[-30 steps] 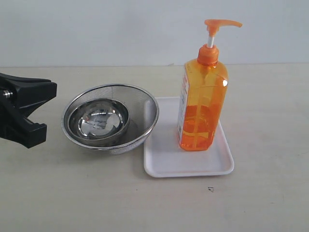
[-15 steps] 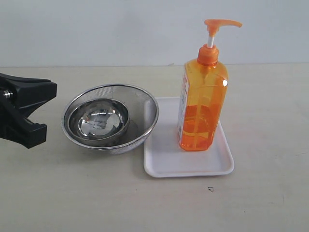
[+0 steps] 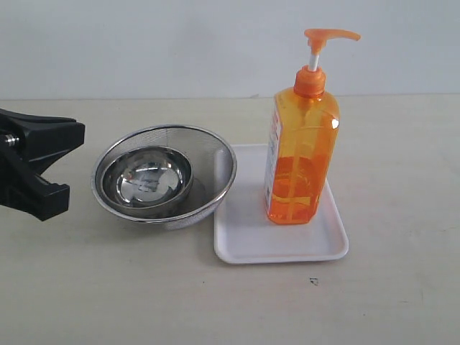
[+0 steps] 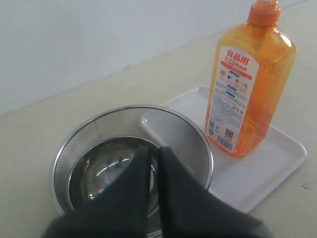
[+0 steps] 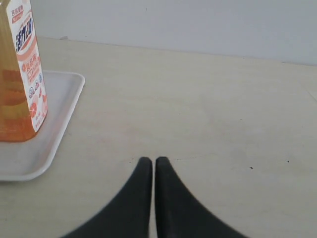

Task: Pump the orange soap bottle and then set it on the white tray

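The orange soap bottle [image 3: 300,154] stands upright on the white tray [image 3: 251,241], its pump head raised and nothing touching it. In the left wrist view the bottle [image 4: 247,89] shows its printed label, standing on the tray [image 4: 277,158]. My left gripper [image 4: 154,148] hovers shut and empty to the left of the strainer, well apart from the bottle. Its black body [image 3: 43,162] shows at the left edge of the exterior view. My right gripper [image 5: 153,161] is shut and empty above bare table, off to the side of the bottle [image 5: 20,84] and tray [image 5: 54,114]. It does not show in the exterior view.
A round steel mesh strainer [image 3: 215,162] sits against the tray's left edge, with a smaller shiny steel bowl [image 3: 147,180] inside it. The beige table [image 3: 402,144] stretches to a pale wall behind. A small dark speck [image 3: 313,281] lies in front of the tray.
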You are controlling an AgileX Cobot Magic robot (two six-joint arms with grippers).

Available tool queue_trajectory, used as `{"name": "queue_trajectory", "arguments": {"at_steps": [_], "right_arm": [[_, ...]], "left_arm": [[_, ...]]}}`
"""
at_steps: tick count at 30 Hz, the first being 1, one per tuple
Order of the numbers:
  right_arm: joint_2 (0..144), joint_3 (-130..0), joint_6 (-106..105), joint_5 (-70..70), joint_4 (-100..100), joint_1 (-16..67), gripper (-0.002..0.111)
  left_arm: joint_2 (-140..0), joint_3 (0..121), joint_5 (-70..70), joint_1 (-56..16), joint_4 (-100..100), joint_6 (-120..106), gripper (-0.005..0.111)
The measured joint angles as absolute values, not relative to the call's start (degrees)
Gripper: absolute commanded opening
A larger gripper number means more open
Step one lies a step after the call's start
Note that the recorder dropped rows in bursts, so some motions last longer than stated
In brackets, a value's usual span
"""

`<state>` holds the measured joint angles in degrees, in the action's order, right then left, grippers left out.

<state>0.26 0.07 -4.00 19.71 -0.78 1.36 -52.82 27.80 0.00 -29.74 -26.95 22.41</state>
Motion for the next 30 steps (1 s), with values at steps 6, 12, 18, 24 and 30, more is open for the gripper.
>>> {"name": "queue_trajectory", "arguments": {"at_steps": [6,12,18,24,30], "right_arm": [[0.3,0.1,-4.0,19.7,-0.8,1.4,0.000],[0.3,0.1,-3.9,19.7,-0.8,1.4,0.000],[0.3,0.1,-3.9,19.6,-0.8,1.4,0.000],[0.3,0.1,-3.9,19.6,-0.8,1.4,0.000],[0.3,0.1,-3.9,19.6,-0.8,1.4,0.000]], "left_arm": [[-52.8,27.8,0.0,-29.7,-26.9,22.4,0.005],[-52.8,27.8,0.0,-29.7,-26.9,22.4,0.005],[-52.8,27.8,0.0,-29.7,-27.6,21.7,0.005],[-48.4,27.5,0.5,-28.8,-29.3,20.1,0.005],[-39.1,23.8,0.5,-24.1,-28.9,20.2,0.005]]}}
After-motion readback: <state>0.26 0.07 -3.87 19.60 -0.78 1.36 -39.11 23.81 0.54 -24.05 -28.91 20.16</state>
